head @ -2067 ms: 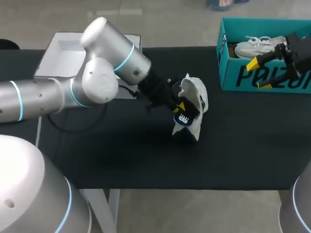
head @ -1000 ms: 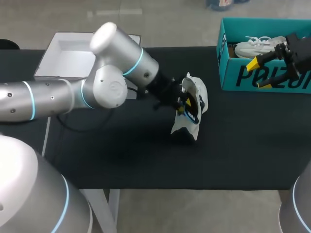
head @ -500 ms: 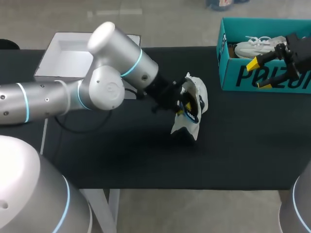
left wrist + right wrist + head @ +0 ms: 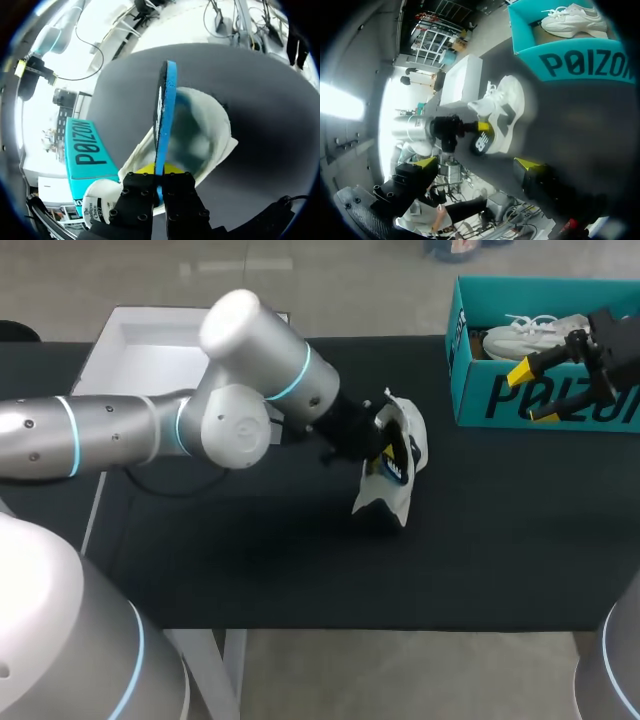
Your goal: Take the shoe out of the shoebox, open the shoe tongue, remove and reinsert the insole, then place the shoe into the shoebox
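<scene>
A white shoe (image 4: 408, 440) lies on its side mid-table, its opening toward my left arm. A thin insole (image 4: 392, 469), blue on one face and black on the other, stands on edge in that opening. My left gripper (image 4: 373, 453) is shut on it. In the left wrist view both fingers of the gripper (image 4: 159, 186) pinch the insole (image 4: 164, 107) by its near end, and the heel end ahead of them sticks out of the shoe (image 4: 210, 127). My right gripper (image 4: 533, 393) hangs open in front of the teal shoebox (image 4: 500, 400), holding nothing.
A second white shoe (image 4: 530, 335) lies inside the shoebox (image 4: 585, 62) at the table's back right. A white box lid (image 4: 140, 360) sits at the back left. A black cable trails across the table under my left arm.
My left gripper's fingers have stayed closed on the insole and the arm has shifted slightly toward the shoe, bringing the insole higher in the opening. The right arm has not moved.
</scene>
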Motion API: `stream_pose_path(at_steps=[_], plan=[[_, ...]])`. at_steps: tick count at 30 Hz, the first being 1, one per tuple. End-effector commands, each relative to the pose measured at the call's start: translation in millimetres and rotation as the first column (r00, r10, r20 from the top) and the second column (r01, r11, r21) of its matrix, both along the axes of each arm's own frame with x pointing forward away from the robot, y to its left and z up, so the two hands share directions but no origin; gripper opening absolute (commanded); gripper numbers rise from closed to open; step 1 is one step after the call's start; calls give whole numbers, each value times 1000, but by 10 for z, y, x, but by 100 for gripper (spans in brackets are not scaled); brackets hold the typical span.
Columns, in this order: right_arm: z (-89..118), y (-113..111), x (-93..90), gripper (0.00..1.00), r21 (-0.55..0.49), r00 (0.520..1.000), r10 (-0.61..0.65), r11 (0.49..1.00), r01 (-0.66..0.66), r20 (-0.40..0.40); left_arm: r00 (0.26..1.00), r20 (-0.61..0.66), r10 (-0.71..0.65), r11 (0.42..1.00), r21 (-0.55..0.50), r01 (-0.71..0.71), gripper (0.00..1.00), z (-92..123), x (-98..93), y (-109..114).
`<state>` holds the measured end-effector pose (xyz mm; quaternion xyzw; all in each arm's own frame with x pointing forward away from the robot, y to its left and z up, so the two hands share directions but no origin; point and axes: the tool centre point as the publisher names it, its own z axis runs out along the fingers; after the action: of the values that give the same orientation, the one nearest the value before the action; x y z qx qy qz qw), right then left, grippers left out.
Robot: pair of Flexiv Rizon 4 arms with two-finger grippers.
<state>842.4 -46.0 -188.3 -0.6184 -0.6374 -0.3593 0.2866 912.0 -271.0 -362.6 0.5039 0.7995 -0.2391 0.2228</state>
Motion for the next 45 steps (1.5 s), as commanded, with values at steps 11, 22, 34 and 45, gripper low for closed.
stream_pose_path(at_steps=[11, 22, 34, 45], plan=[[-5, 3, 15, 100, -3, 1000, 1, 1000, -1, -3, 1000, -8, 3, 999, -51, -3, 42, 176, -162, -35], [-5, 3, 15, 100, -3, 1000, 1, 1000, -1, -3, 1000, 14, -13, 999, -34, 13, 0, 111, -248, -13], [-5, 3, 15, 100, -3, 1000, 1, 1000, -1, -3, 998, 56, 33, 999, 11, -34, 0, -105, 56, -65], [-5, 3, 15, 100, -3, 1000, 1, 1000, -1, -3, 999, 10, 51, 998, -25, -51, 98, 17, -91, 4]])
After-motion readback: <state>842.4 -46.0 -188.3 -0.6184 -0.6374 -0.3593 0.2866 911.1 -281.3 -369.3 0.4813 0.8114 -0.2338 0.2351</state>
